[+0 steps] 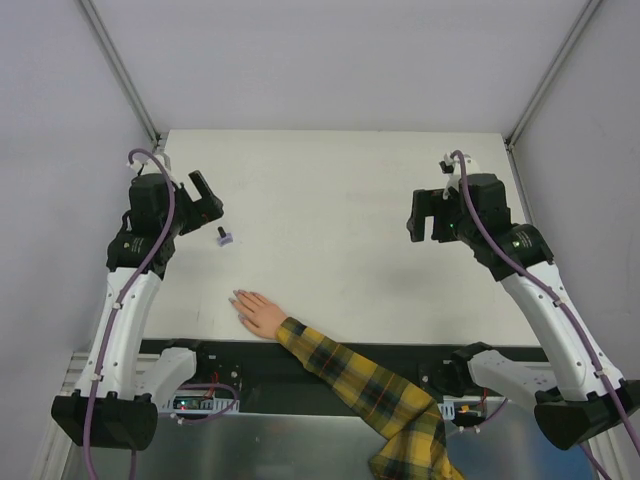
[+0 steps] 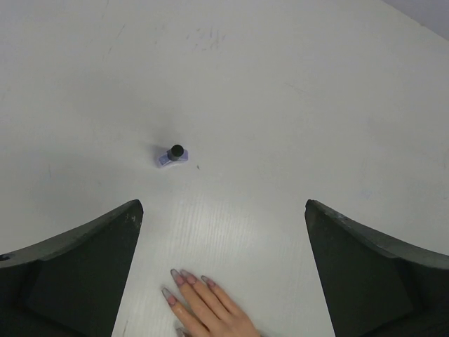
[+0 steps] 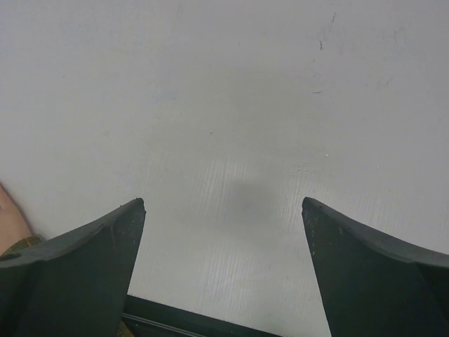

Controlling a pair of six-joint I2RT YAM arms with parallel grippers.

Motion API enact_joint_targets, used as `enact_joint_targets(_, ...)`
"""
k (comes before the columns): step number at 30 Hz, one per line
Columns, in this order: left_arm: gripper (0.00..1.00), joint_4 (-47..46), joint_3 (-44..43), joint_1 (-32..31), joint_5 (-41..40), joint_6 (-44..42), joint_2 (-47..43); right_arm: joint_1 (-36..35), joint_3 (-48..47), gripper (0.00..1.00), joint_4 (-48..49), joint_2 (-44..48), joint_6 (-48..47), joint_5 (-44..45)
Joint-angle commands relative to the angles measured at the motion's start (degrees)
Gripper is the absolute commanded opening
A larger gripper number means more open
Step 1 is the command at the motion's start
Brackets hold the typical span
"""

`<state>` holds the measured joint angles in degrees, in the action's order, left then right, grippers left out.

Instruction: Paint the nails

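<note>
while the left gripper [image 2: 222, 207] and right gripper [image 3: 222, 205] hang with dark wedge-shaped jaws spread wide, holding nothing, the peach mannequin hand [image 1: 258, 312] lies flat at the front edge of the white table [image 1: 330, 200], plaid sleeve [image 1: 370, 385] trailing off it. only the left wrist view resolves the pointed pale lilac nails [image 2: 188, 276]; beyond them stands a small purple bottle [image 2: 174, 154] with a round black cap. the right wrist view catches a sliver of hand.

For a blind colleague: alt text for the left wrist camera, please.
A purple polish bottle with a black cap stands on a white table, seen past the open left gripper. At the bottom edge, a mannequin hand lies flat, its lilac-grey nails pointing toward the bottle.
</note>
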<state>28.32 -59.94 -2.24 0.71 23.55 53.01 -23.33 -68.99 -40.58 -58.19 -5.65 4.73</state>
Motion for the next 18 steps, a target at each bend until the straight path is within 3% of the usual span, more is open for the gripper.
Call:
enact_joint_targets(1, 0.99, 2.45, 0.53, -0.04, -6.07, 2.46, 3.41, -0.66, -2.37, 0.97, -0.03, -0.43, -0.94, 0.38)
enact_joint_targets(10, 0.97, 2.97, -1.67, -0.04, -9.15, 1.15, 14.56, -1.36, -1.59, 0.97, -0.29, 0.19, -2.35, -2.97)
enact_joint_targets(18, 0.79, 2.80, -7.11, -0.04, -12.40, -4.56, 28.01, -1.63, -0.62, 0.97, 0.41, 1.15, -1.73, -6.49)
